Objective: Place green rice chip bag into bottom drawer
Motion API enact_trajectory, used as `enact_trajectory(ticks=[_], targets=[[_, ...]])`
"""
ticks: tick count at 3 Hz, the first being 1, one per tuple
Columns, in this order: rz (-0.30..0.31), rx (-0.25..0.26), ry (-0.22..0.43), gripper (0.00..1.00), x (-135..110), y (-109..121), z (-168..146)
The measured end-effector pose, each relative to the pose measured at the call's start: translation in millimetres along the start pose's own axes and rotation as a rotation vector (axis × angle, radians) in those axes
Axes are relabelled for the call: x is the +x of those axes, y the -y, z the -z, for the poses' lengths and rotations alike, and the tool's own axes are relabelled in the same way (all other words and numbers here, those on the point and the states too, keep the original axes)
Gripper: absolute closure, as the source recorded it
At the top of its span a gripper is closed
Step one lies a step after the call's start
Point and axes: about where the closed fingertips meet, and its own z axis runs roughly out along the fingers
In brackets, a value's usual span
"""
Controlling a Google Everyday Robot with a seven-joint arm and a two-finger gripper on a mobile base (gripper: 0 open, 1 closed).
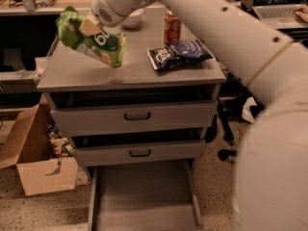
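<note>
Gripping green rice chip bag [107, 46], end effector [89, 27] hangs above cabinet [134, 72] left edge; bottom drawer [144, 196] open below.

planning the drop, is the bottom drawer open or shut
Open: the bottom drawer is pulled out. The gripper holds the green rice chip bag above the cabinet.

I see a grey drawer cabinet [134, 73] on speckled floor [29, 211], a torn cardboard box [45, 174] at its left, a desk [43, 8] behind, dim warm light. The gripper [89, 27] hangs over the cabinet's left top.
</note>
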Motion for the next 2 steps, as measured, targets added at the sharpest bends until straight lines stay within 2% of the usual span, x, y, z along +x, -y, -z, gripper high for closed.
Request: enact_trajectory(ticks=[1, 2], targets=[[0.026, 0.004, 0.174, 1.00, -24, -63, 48], [-0.036, -0.124, 0.194, 1.00, 31, -108, 28]])
